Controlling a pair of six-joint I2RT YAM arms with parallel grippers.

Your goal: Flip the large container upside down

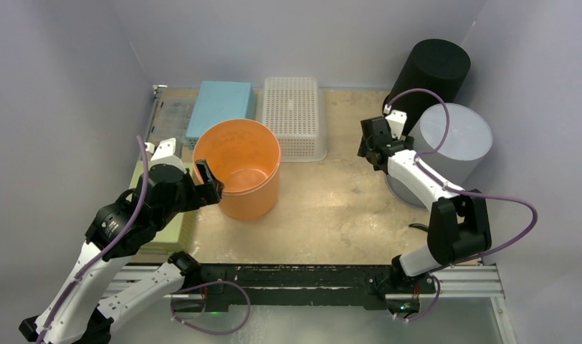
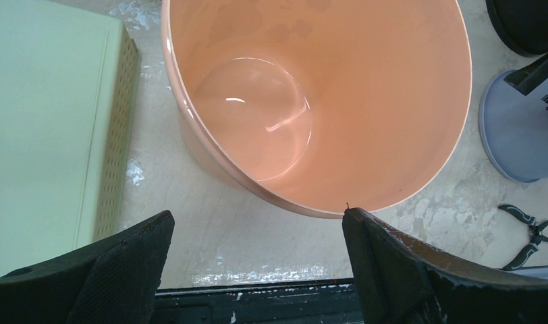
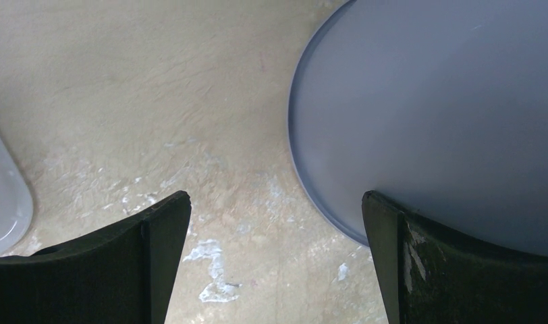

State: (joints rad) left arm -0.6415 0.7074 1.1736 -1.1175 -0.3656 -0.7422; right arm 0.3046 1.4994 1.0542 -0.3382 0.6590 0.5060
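The orange bucket [image 1: 238, 168] stands the right way up on the left part of the tabletop [image 1: 345, 208]. Its open top faces up, and its shiny bottom shows in the left wrist view.

The left tool [image 1: 211, 180] is wide open and holds nothing. It sits at the near left side of the bucket, just beside the rim. I cannot tell if a finger touches the rim.

A pale green box [image 2: 48, 121] lies just beside the bucket on the left, under the left arm. A blue box [image 1: 220, 107] and a white basket [image 1: 295, 115] lie side by side behind the bucket.

The right tool [image 1: 368, 147] is wide open too, with nothing in it. It hangs over bare tabletop, just beside a grey round bin [image 1: 456, 132]. A black round bin [image 1: 431, 72] stands behind the grey one. A small pair of pliers [image 2: 528, 233] lies on the tabletop near the grey bin.
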